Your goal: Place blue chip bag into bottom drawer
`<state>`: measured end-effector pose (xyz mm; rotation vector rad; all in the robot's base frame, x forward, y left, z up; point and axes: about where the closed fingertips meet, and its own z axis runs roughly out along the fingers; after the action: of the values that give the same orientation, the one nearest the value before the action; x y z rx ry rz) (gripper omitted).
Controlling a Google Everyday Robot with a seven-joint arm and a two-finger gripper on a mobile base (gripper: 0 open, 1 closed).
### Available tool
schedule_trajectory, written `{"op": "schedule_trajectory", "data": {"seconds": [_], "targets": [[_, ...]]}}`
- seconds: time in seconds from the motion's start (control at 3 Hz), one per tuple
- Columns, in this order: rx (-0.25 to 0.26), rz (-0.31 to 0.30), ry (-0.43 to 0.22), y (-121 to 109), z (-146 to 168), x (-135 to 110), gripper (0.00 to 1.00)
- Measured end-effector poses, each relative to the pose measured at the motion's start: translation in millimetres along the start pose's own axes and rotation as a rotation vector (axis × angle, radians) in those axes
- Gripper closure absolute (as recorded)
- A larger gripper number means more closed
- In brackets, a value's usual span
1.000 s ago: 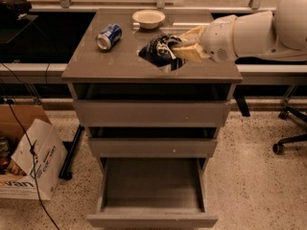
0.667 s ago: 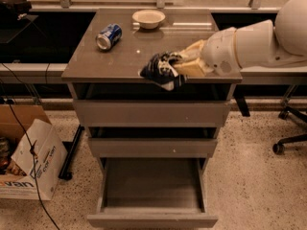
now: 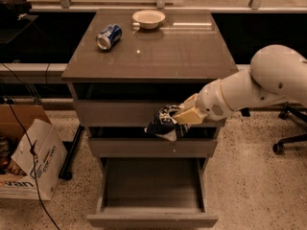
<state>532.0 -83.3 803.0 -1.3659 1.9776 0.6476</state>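
The blue chip bag (image 3: 163, 123) is a crumpled dark blue foil bag with white print. My gripper (image 3: 181, 118) is shut on the bag and holds it in the air in front of the cabinet, level with the gap between the two upper drawers. The white arm reaches in from the right. The bottom drawer (image 3: 151, 219) stands pulled open below the bag, its grey-brown tray showing nothing inside. The bag hangs above the back part of that tray.
On the cabinet top (image 3: 192, 51) lie a blue soda can (image 3: 109, 36) on its side and a white bowl (image 3: 148, 18). A cardboard box with white printed sides stands on the floor at the left. An office chair base (image 3: 288, 143) is at the right.
My gripper has carried the blue chip bag off the cabinet top, forward over the front edge and down, to hang in front of the drawers above the open bottom drawer.
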Motion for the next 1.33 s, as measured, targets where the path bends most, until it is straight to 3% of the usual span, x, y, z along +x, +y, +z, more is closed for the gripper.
{"op": "schedule_trajectory", "data": {"seconds": [0.33,0.67,1.0,1.33], "targets": [[0.014,0.113,0.016,-1.5,47.5,43.4,1.0],[0.008,0.111,0.018,-0.1,47.2,43.0,1.0],[0.01,0.149,0.031,-3.3,65.2,63.4,1.0],[0.006,0.221,0.016,-10.9,91.9,105.8,1.0]]}}
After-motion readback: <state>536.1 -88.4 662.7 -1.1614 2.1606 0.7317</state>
